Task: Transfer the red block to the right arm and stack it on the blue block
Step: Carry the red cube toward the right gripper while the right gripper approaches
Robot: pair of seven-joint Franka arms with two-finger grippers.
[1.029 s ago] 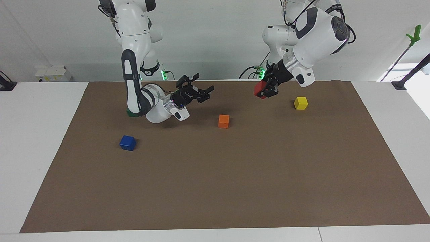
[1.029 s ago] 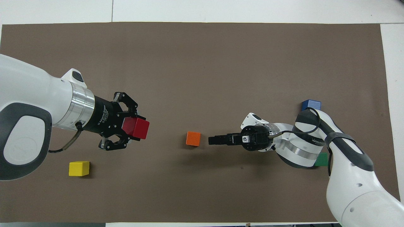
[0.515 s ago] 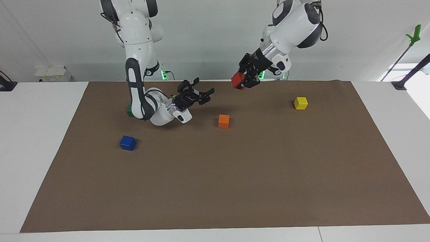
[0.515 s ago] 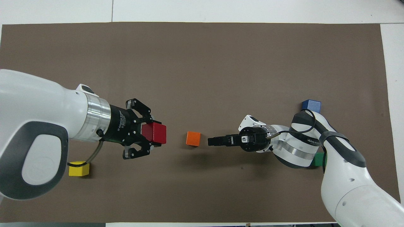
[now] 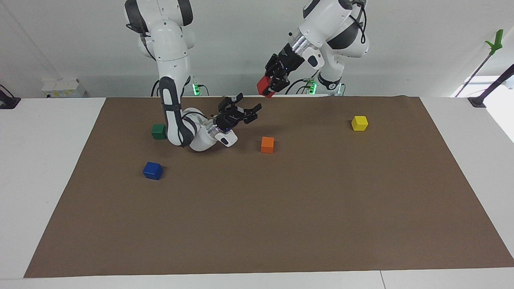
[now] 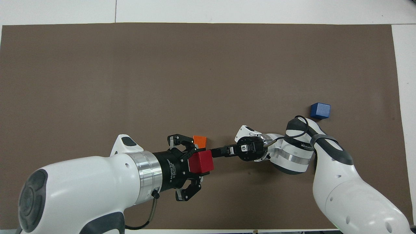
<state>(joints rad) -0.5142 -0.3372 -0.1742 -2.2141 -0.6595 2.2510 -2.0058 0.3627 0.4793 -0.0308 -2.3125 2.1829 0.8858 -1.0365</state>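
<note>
My left gripper [image 5: 268, 85] is shut on the red block [image 5: 263, 85] and holds it high in the air, over the mat beside the orange block. In the overhead view the left gripper [image 6: 202, 162] and the red block [image 6: 201, 162] lie just short of my right gripper's tip. My right gripper [image 5: 242, 109] is open and empty, held high over the mat, tilted up toward the red block and apart from it; it also shows in the overhead view [image 6: 217, 152]. The blue block [image 5: 152, 170] [image 6: 320, 110] sits on the mat toward the right arm's end.
An orange block [image 5: 267, 144] sits mid-mat, partly covered by the left gripper in the overhead view [image 6: 200, 140]. A green block [image 5: 158, 131] lies beside the right arm's elbow. A yellow block [image 5: 360, 123] lies toward the left arm's end. The brown mat [image 5: 281, 224] covers the table.
The left arm has raised the red block and carried it toward the right gripper. The right gripper has barely moved, and its arm now hides the green block in the overhead view.
</note>
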